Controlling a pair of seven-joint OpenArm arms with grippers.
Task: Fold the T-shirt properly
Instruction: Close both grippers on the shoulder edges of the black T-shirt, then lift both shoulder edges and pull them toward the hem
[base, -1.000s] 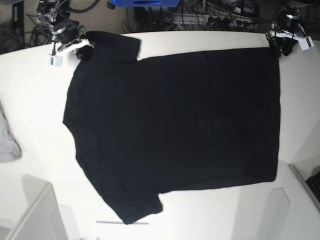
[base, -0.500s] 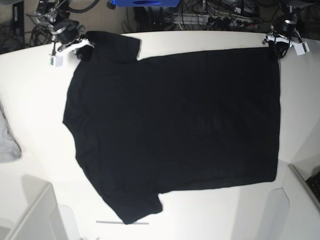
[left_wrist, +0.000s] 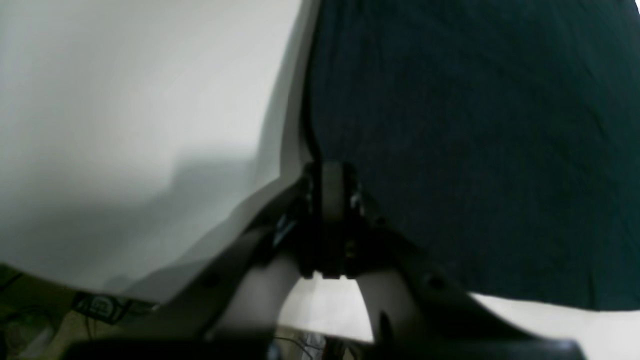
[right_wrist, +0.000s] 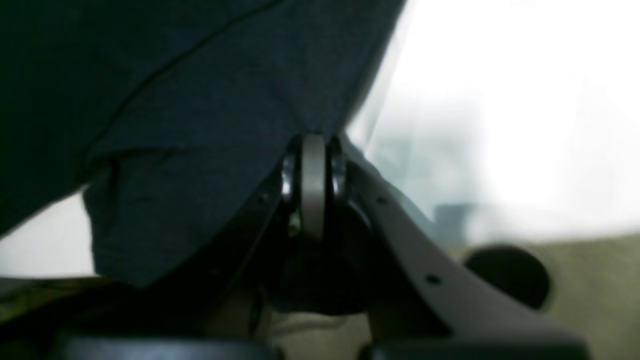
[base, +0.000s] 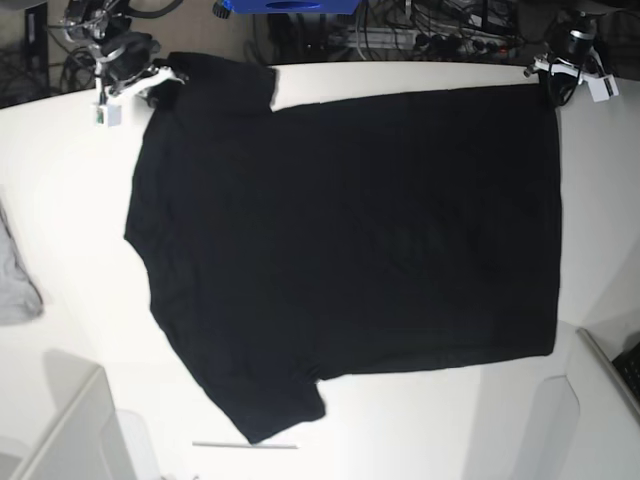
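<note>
Both grippers tugged T-shirt (base: 350, 240) back; labels unreadable.

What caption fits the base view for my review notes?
Black T-shirt spread flat on the white table, both far corners pinched by the shut left gripper and right gripper.

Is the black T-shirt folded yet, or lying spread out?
Spread out. The T-shirt lies flat across the table, both sleeves and hem visible, no layer folded over.
</note>
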